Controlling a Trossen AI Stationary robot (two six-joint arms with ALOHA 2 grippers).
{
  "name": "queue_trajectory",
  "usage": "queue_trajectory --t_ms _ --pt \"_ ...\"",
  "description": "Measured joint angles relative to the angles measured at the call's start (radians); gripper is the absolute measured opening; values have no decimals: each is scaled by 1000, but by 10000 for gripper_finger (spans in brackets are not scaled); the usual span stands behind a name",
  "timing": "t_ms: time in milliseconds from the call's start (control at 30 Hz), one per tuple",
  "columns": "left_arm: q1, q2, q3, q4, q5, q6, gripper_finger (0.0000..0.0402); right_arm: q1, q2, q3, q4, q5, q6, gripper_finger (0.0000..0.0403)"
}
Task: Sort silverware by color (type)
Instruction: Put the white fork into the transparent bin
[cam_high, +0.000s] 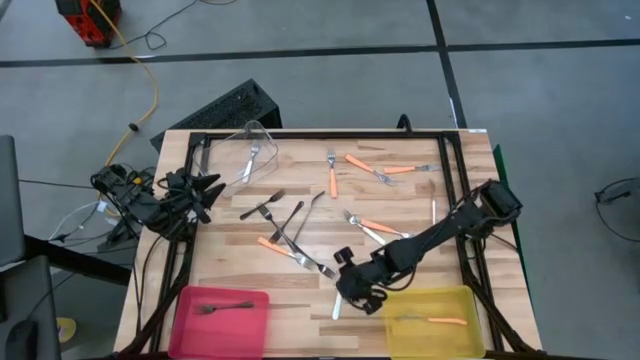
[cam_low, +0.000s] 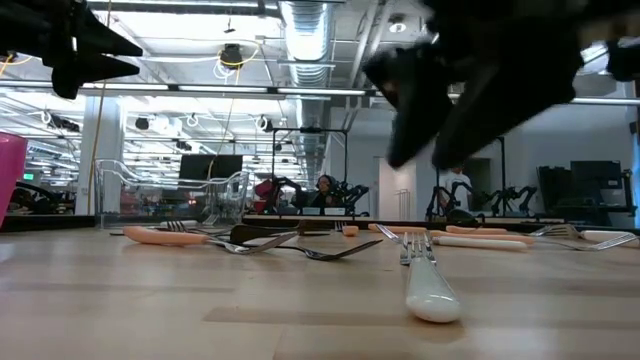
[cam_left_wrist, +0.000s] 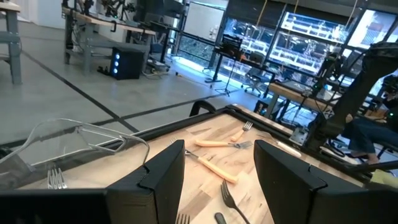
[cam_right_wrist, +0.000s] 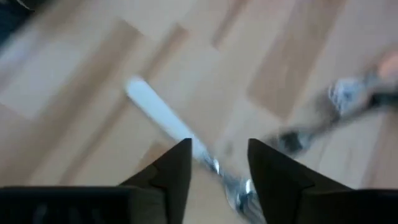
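Silverware scattered across the worktop (cam_high: 230, 275), one white-handled fork (cam_right_wrist: 163, 119) lying flat between pink bin (cam_high: 222, 322) and yellow bin (cam_high: 432, 321), right tool (cam_right_wrist: 219, 163) just above it, fingers parted, holding nothing, left tool (cam_left_wrist: 219, 171) part open, empty, at worktop's left edge

The worktop (cam_high: 400, 205) is pale wood in plank stripes, framed in black. Its bins are pink (cam_high: 222, 322), yellow (cam_high: 432, 320) and clear (cam_high: 245, 150). The forks (cam_high: 300, 225) come in four kinds — orange-handled with silver heads (cam_high: 365, 165), white-handled, all dark grey (cam_high: 262, 207), and plain shiny silver. A dark one (cam_high: 222, 307) lies in pink, an orange one (cam_high: 435, 320) in yellow, a silver one (cam_high: 254, 158) in clear. Both arms are black — the right pincer (cam_right_wrist: 217, 163) above a white-handled fork (cam_right_wrist: 168, 121).
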Motion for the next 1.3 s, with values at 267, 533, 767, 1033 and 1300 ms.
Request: queue_trajectory --t_ms 267,533,767,1033,1300 --pt "0 0 0 -1 0 0 178 -7 7 2 117 -33 -78 226" --pt "0 0 0 -2 -1 0 178 -14 27 4 149 -73 -181 206" --pt "0 0 0 -3 0 0 178 -11 93 81 71 -74 -219 207" --pt "0 0 0 -5 -1 0 178 -11 159 146 -12 -105 -302 203" --pt "0 0 0 -6 -1 -1 178 -13 191 142 -54 -125 -331 202"
